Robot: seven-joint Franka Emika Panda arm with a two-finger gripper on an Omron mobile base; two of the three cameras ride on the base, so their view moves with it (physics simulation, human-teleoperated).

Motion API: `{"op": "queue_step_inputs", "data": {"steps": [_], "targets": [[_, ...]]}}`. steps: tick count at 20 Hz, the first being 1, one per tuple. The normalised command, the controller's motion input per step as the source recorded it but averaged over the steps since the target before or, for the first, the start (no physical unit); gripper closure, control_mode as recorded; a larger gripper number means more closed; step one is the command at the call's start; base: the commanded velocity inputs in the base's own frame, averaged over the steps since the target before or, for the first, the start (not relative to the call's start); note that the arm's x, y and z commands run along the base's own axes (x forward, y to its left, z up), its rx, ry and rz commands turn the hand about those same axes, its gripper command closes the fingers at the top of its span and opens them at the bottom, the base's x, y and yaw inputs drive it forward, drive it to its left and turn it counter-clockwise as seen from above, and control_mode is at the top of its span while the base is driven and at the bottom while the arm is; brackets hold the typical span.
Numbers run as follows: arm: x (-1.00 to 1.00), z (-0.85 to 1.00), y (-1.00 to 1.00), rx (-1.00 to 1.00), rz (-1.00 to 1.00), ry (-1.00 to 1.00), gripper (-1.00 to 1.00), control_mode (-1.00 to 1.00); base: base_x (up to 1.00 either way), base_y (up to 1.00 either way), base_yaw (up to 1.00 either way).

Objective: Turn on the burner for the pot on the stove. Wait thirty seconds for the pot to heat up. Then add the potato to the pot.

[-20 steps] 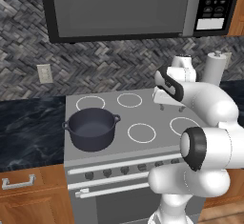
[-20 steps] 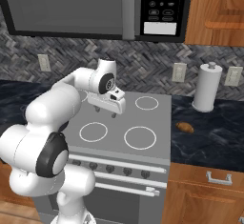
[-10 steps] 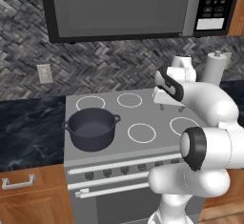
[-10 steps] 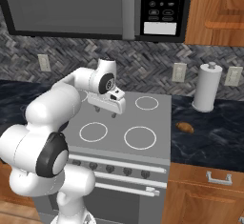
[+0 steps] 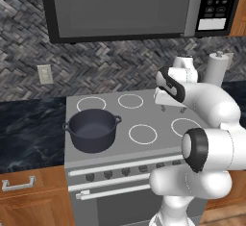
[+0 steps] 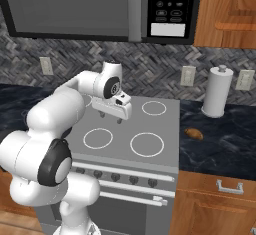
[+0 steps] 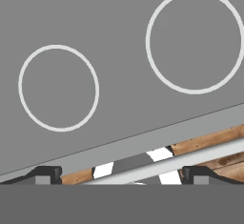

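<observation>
The dark grey pot [image 5: 92,130] stands on the front left ring of the stove [image 5: 120,117], apart from my arm. My gripper [image 5: 173,108] hangs open and empty over the back right of the stove top, pointing down. From the other side, the gripper [image 6: 111,118] hovers above the stove [image 6: 167,129] near its middle, and the arm hides the pot. The orange-brown potato [image 6: 193,133] lies on the dark counter right of the stove. In the hand view, the fingertips [image 7: 45,173] stand wide apart over two white rings of the stove top [image 7: 119,37].
A row of dark knobs [image 5: 125,171] runs along the stove front above the oven's bar handle [image 6: 120,196]. A microwave [image 5: 125,8] hangs overhead. A white paper towel roll [image 6: 216,91] stands on the counter behind the potato. Wooden cabinets sit below the counters.
</observation>
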Motion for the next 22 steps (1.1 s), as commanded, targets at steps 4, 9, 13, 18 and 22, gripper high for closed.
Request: {"op": "queue_step_inputs", "data": {"steps": [4,9,13,18,22], "targets": [[0.0,0.0,0.0,0.0,0.0,0.0,-1.0,-1.0,0.0,0.0,0.0],[0.0,0.0,0.0,0.0,0.0,0.0,-1.0,-1.0,0.0,0.0,0.0],[0.0,0.0,0.0,0.0,0.0,0.0,-1.0,-1.0,0.0,0.0,0.0],[0.0,0.0,0.0,0.0,0.0,0.0,-1.0,-1.0,0.0,0.0,0.0],[0.0,0.0,0.0,0.0,0.0,0.0,-1.0,-1.0,0.0,0.0,0.0]]}}
